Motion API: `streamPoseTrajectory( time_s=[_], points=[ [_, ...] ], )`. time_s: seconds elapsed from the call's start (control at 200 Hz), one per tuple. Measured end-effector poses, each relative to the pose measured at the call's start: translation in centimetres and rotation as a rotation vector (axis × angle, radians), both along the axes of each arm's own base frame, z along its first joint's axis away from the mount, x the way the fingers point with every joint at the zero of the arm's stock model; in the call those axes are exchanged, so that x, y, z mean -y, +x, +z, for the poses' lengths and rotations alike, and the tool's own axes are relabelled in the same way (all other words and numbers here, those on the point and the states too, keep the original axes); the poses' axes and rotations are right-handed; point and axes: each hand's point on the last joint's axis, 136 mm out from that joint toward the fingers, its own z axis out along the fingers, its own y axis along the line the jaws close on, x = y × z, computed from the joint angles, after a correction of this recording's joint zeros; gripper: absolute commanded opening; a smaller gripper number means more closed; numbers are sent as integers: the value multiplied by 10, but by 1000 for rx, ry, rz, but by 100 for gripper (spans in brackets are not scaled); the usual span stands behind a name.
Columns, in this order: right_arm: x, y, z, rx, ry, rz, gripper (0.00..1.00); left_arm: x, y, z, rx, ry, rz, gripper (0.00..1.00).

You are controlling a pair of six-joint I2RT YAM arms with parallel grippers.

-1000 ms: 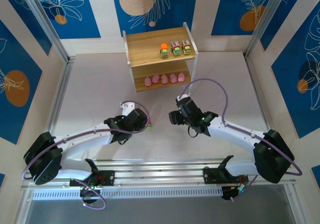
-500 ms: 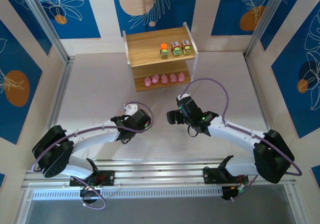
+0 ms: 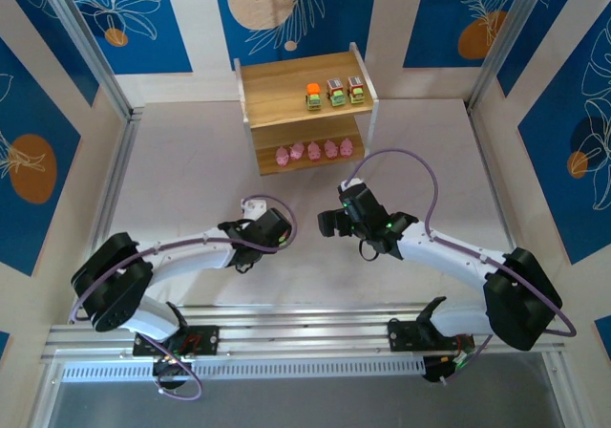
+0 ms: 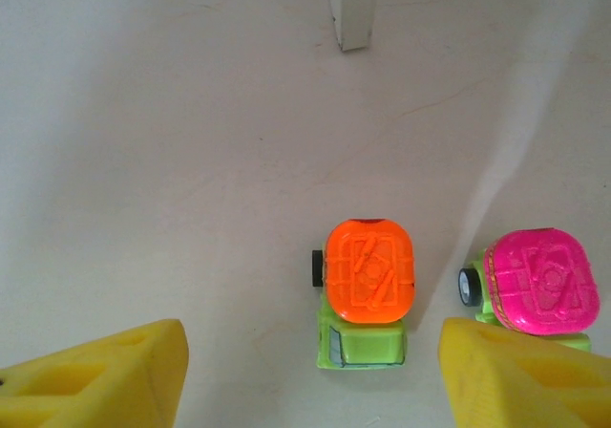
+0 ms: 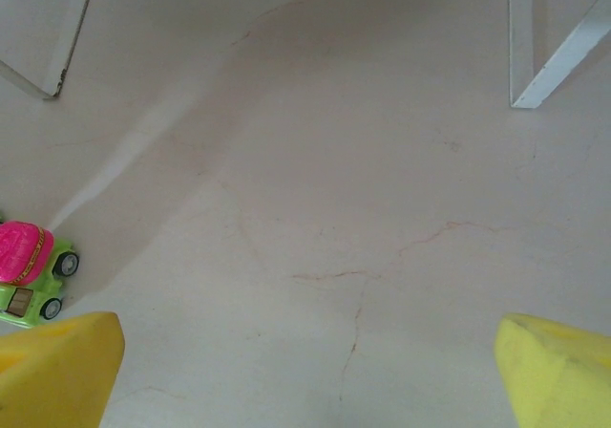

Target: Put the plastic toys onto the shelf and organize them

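At lower centre of the left wrist view, orange-topped car (image 4: 368, 289), long axis up-down, just ahead between the parted, empty left pincer (image 4: 310, 352); right pincer (image 5: 305, 352) wide open, empty, farther off.

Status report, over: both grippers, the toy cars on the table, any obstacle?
Left gripper open, orange-topped green plastic toy car between its jaws, untouched. Right gripper open, empty. Magenta-topped green car close beside the orange one, may crowd the grasp.
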Motion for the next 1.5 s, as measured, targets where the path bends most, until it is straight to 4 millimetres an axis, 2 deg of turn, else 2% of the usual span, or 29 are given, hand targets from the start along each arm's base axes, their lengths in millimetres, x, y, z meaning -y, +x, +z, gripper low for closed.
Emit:
streamPoseTrajectory(
  time_s=[0.3, 0.62, 0.845, 1.501],
  points=[
    [2, 1, 0, -2, 3, -5, 92, 2, 2, -7, -17, 1, -2, 60],
    [2, 1, 0, -4, 6, -6, 86, 6, 6, -15, -30, 5, -2, 60],
    [1, 1, 0, -8, 9, -2, 83, 8, 6, -20, -37, 7, -4, 59],
    [1, 1, -1, -15, 18, 2, 77, 10, 9, -30, -48, 8, 3, 48]
  ],
)
